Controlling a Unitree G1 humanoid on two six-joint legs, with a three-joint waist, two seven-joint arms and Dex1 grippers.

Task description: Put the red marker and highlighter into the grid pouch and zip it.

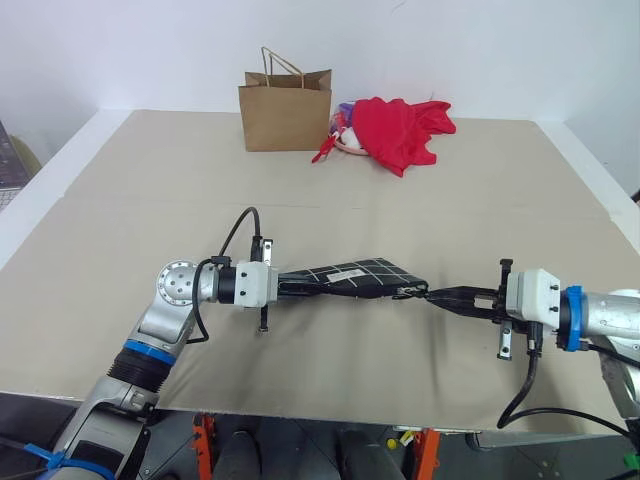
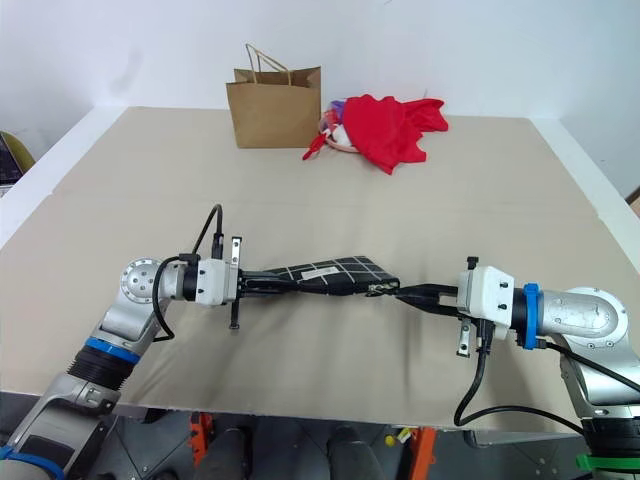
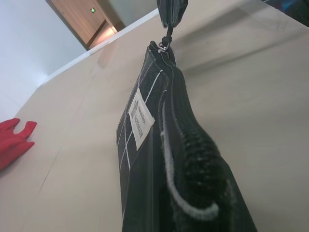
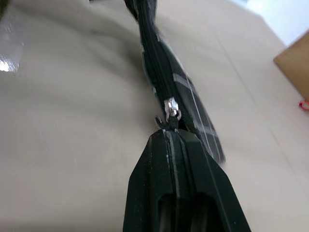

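The grid pouch (image 1: 350, 275), black with white grid lines and a white label (image 3: 141, 118), hangs stretched just above the table between my two grippers. My left gripper (image 1: 297, 284) is shut on the pouch's left end. My right gripper (image 1: 432, 294) is shut on the zipper pull (image 4: 171, 115) at the pouch's right end. Along the pouch's top edge the zipper (image 3: 169, 121) looks closed. The red marker and the highlighter are out of view.
A brown paper bag (image 1: 285, 110) stands at the back of the beige table (image 1: 140, 200). A red cloth (image 1: 400, 128) lies bunched beside it on the right. The table's front edge (image 1: 300, 415) runs just below my arms.
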